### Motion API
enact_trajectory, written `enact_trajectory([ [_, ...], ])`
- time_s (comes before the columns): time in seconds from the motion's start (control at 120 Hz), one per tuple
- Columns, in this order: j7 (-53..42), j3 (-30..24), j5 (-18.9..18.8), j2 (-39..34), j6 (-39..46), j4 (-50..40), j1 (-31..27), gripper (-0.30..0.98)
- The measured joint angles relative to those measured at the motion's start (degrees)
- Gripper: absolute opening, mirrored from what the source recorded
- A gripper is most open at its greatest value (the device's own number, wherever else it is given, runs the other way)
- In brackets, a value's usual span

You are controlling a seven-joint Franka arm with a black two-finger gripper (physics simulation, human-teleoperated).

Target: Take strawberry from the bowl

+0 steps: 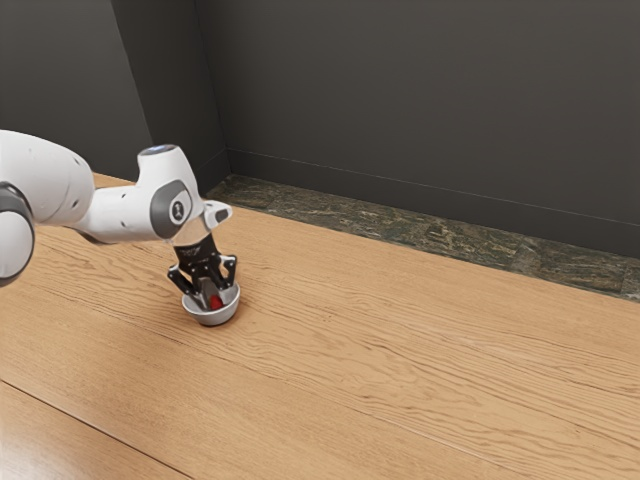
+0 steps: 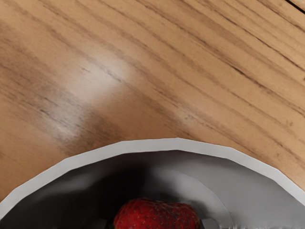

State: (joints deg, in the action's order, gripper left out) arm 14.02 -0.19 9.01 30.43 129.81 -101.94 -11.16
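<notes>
Strawberry (image 2: 157,215) in a bowl (image 1: 211,317): go easy on the squeeze

So the berry was sitting down inside the bowl, and our tool (image 1: 210,300) was right down there with it. We honestly couldn't tell whether the tool was wide or closed on the fruit, so no claims from us on that.

Handling-wise, we figured it was light, so weight was no worry. The skin looked glossy and seedy, and we guessed firm-ish with some give: easy to bruise, maybe a bit slippery if pinched near a tapering end. Our pick was a gentle hold across the fattest part, from two opposite sides, then straight up so nothing dragged on the rim (image 2: 176,144). Too high a pinch and it could've squirted loose.

The exterior view gave us the whole reach: the white arm (image 1: 130,212) stretched over the table (image 1: 400,350), the tool pointing down into the bowl, the berry just a patch of red. The wrist view added stuff we couldn't get from there, like the pitted skin, the bowl's dark inner wall beside the fruit and the rim's faceted edge curving around it.
</notes>
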Motion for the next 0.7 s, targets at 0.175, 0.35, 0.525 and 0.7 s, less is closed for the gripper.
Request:
enact_trajectory([
  [0.175, 1.2, -0.1, -0.3, -0.3, -0.3, 0.0, 0.1, 0.14],
  [0.35, 2.2, -0.1, -0.6, -5.7, -0.9, -2.5, 0.3, 0.13],
  [0.525, 3.8, 1.9, -1.7, -13.1, -1.2, -5.6, 10.8, 0.11],
  [0.7, 5.9, 2.5, -2.4, -9.4, -1.0, -5.0, 17.4, 0.1],
])
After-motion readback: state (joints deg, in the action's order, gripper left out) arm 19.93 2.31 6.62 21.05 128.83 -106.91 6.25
